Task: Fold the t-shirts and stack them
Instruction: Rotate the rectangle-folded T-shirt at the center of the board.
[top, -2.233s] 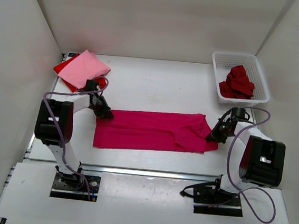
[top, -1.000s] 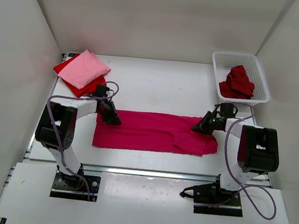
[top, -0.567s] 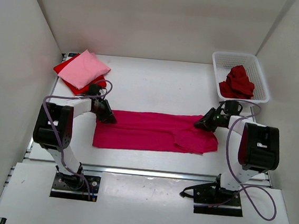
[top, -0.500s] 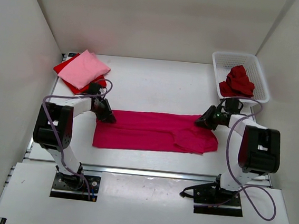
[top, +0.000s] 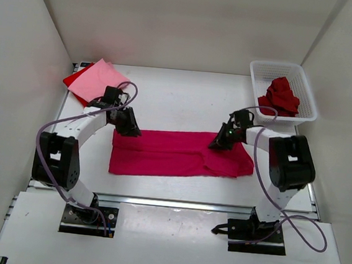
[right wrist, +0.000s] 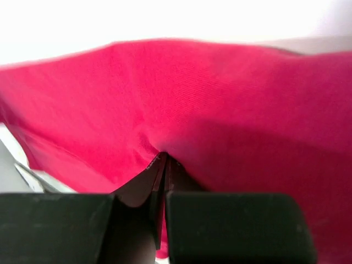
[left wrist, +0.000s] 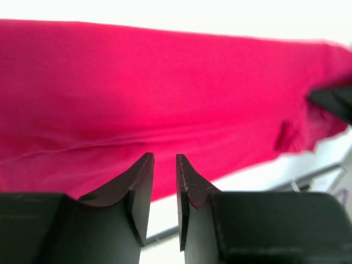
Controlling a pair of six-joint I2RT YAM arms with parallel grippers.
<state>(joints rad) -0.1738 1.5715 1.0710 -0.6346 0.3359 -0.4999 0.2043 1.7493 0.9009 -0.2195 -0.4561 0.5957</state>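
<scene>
Magenta tee [top: 168, 151] lies mid-counter [top: 179, 101] as a long flat band, apparently narrowed lengthwise already. Step in hand is prob. the crosswise fold, R end over toward L.

Right jaws are shut and pressing on top of the tee, inside its far edge, near the R end; the wrist view shows cloth [right wrist: 176, 99] bunched at the tips. Left jaws hover above the far-L corner w/ a narrow gap between them and nothing in it; cloth [left wrist: 165, 82] spreads beyond the tips.

Next move, I'd judge: left jaws need to grip or pin that corner first. Then lift the R end clear and carry it across w/o dragging the lower layer.

Vs. half a sec ago: right jaws have slid inward along the far edge, and the tee's R end has pulled in a bit w/ them. Left arm's elbow has swung outward, and its jaws have risen.

Pink tee [top: 103, 75] sits on bright red tee [top: 75, 81] at far L. Dark red tee [top: 280, 95] is in the basket [top: 257, 67] at far R.
</scene>
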